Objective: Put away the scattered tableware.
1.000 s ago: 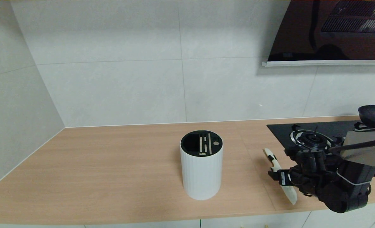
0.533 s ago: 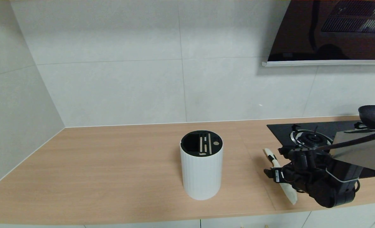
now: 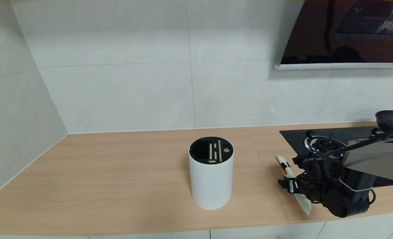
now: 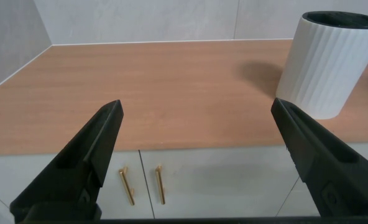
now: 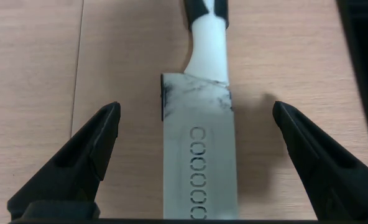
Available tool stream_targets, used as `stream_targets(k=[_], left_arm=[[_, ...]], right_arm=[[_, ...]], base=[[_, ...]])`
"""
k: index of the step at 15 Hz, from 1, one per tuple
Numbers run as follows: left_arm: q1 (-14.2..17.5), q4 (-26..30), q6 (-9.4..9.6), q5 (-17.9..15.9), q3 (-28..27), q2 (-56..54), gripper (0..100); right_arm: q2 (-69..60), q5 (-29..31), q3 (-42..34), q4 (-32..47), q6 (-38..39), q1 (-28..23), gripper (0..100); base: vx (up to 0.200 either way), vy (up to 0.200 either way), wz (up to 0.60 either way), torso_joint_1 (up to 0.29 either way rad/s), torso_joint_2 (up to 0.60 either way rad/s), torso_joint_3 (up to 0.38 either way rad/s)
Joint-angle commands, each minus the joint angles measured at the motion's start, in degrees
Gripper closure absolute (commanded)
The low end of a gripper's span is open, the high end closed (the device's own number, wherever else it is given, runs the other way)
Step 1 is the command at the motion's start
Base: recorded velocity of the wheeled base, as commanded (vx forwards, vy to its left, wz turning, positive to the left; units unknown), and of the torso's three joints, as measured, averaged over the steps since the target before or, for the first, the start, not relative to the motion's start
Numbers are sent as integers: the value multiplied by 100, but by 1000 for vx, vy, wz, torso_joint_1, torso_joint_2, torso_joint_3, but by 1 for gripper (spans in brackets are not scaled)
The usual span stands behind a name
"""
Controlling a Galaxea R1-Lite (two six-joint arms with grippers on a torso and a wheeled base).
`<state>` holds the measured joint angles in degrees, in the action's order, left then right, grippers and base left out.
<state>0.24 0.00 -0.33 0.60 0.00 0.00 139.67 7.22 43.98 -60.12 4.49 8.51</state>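
Observation:
A knife (image 3: 285,167) with a white handle and black bands lies flat on the wooden counter (image 3: 116,172), right of a white ribbed holder (image 3: 211,176) whose black top has slots. My right gripper (image 3: 294,175) hovers over the knife, open, one finger on each side of the pale blade (image 5: 199,162); nothing is held. In the right wrist view the right gripper (image 5: 195,112) straddles the blade near the handle. My left gripper (image 4: 196,107) is open and empty, in front of the counter's front edge, with the holder (image 4: 327,62) farther off.
A black gas hob (image 3: 325,141) sits at the counter's right end with a dark pan (image 3: 392,120) on it, under a range hood (image 3: 345,33). Tiled walls close the back and left. Cabinet doors with gold handles (image 4: 128,186) lie below the counter edge.
My right gripper has shifted a little to the left and away from the counter's front edge, over the knife. The knife and holder have not moved.

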Motion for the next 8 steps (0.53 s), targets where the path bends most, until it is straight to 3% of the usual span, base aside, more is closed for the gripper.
stream_targets(k=[1,3,4,8], left_arm=[[2,0,-2,2,0,0,0],[2,0,-2,2,0,0,0],[2,0,-2,2,0,0,0],[2,0,-2,2,0,0,0]], right_arm=[[61,-1,40,1,0,2,0],[52,-1,31,1,8,2,0],[61,8,31,1,8,2,100],[113,8,40,1,0,10,100]], base=[[0,0,0,0,0,0],[0,0,0,0,0,0],[0,0,0,0,0,0],[0,0,0,0,0,0]])
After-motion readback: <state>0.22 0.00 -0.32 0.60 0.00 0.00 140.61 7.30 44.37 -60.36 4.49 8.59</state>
